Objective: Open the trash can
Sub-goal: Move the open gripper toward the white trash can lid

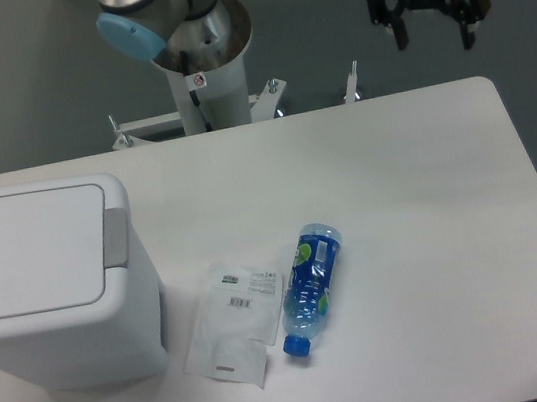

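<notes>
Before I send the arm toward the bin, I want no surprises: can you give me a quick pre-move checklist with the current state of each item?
1. Trash can lid down, not yet opened: ok.
2. Grey push bar uncovered and reachable from above: ok.
3. Tool empty, jaws apart: ok.
4. Tool near the push bar: not ok; it hangs beyond the table's far edge, on the opposite side.
5. Bottle and plastic packet away from the bar: ok, both lie beside the bin.
6. Force needed to trigger the bar: cannot tell.

blue bottle (pixel 309 286) on its side on white table (pixel 430 197) | clear label packet (pixel 233 317) just beside it
</notes>
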